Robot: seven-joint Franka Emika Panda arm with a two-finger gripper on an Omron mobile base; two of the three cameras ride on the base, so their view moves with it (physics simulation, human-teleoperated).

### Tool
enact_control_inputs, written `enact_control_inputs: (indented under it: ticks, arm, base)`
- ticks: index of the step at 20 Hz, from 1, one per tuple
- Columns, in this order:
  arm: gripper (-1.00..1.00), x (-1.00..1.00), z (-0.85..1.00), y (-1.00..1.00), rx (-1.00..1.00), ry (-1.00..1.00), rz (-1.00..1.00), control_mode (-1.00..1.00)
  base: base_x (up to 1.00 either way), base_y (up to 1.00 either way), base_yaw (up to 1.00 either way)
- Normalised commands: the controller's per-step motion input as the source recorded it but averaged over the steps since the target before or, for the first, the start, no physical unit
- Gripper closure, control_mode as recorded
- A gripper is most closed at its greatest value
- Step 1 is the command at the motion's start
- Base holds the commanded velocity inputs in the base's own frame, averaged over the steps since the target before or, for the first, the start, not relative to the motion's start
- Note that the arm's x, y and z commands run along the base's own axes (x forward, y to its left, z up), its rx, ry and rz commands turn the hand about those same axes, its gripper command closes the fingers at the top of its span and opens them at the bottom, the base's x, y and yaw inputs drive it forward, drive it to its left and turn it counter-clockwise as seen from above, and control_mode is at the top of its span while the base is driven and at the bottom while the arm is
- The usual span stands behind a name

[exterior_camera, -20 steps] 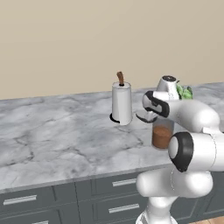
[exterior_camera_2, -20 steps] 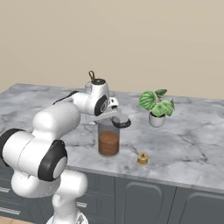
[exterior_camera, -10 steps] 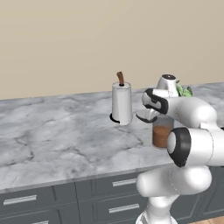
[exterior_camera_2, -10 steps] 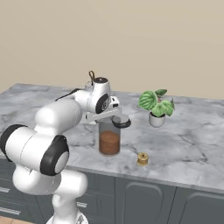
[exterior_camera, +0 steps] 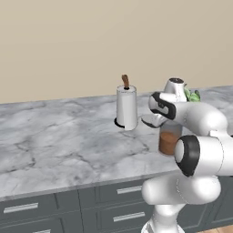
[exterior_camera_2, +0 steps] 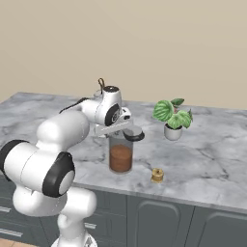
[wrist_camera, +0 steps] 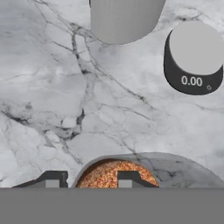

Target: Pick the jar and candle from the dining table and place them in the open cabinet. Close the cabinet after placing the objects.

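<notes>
Jar [exterior_camera_2: 120,157]: it stands upright on the dining table [exterior_camera_2: 207,159], near the front edge, directly under the hand of the robot. It is clear glass and its lower half is filled with reddish-brown grains. In the left base view the jar [exterior_camera: 169,141] is partly covered by the white arm. In the hand view the jar [wrist_camera: 114,173] shows from above, at the bottom of the picture.
Paper-towel roll [exterior_camera: 126,108]: white, upright on a dark round base, with a brown knob on top. It stands to the left of the jar and further back on the dining table [exterior_camera: 54,145].
Gripper [exterior_camera_2: 119,136]: it hangs over the mouth of the jar. In the hand view the gripper [wrist_camera: 90,180] has one dark tip outside the rim on the left and the other tip over the grains inside, so the glass wall is between them. The fingers are partly closed; whether they already press on the glass cannot be told.
Candle [exterior_camera_2: 157,175]: small golden stub with a dark top, on the marble just right of the jar and a little closer to the front edge, not touching it.
Potted plant [exterior_camera_2: 172,118]: green leaves in a white pot, behind the candle and to the right of the jar.
Scale [wrist_camera: 194,59]: dark round object with a grey top and white digits on its side, lying on the marble.
</notes>
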Motion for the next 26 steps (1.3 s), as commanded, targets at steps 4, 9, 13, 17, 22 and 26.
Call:
enact_control_inputs:
  ticks: [4,9,13,17,22,26]
  arm:
    - [1.00,-0.32,-0.21,0.00,0.00,0.00,0.11,-1.00]
    - [1.00,-0.26,-0.02,0.01,0.00,0.00,0.19,-1.00]
    - [1.00,-0.43,0.15,0.06,-0.02,-0.04,0.28,-1.00]
    - [1.00,-0.41,0.58,0.09,-0.05,-0.11,0.25,-1.00]
    - [1.00,-0.26,0.66,0.07,-0.01,-0.07,0.22,-1.00]
    - [1.00,-0.21,0.48,0.02,0.00,-0.02,0.17,-1.00]
  base:
    - [0.00,0.00,0.00]
    - [0.00,0.00,0.00]
    - [0.00,0.00,0.00]
    - [0.00,0.00,0.00]
    - [0.00,0.00,0.00]
    - [0.00,0.00,0.00]
